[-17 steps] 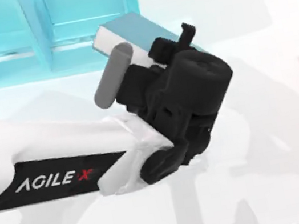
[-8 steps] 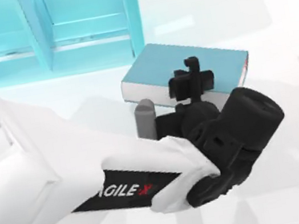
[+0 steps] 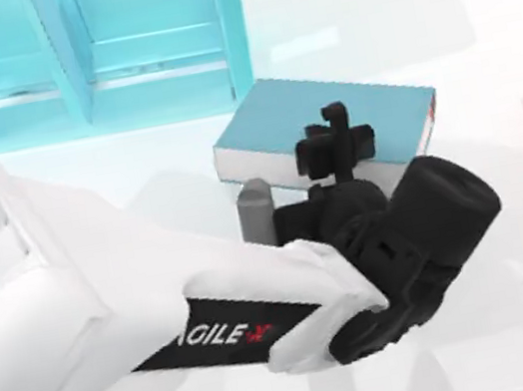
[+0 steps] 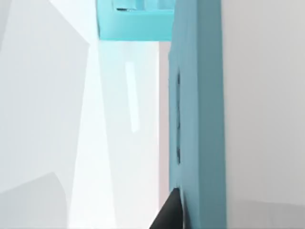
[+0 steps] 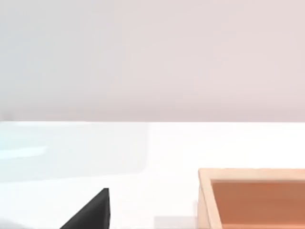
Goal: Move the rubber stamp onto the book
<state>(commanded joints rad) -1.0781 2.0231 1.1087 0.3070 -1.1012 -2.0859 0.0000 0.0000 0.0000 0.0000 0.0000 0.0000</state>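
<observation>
The book (image 3: 378, 106) is held above the white table, teal cover up and white page edges facing the front. My left gripper (image 3: 334, 134) holds the book's near half, with the black wrist and white arm reaching in from the lower left. In the left wrist view the book's teal cover (image 4: 198, 119) runs close by one dark fingertip (image 4: 169, 214). The rubber stamp is hidden. One dark fingertip (image 5: 93, 210) of my right gripper shows low over the table in the right wrist view.
A light-blue shelf unit (image 3: 85, 54) with compartments stands at the back left, just behind the book. In the right wrist view an orange-brown open box (image 5: 257, 198) sits on the table close to the right gripper.
The left arm swung right and toward the front a second ago. The book now shows farther right and nearer the front. Over the last half second almost nothing moved.
</observation>
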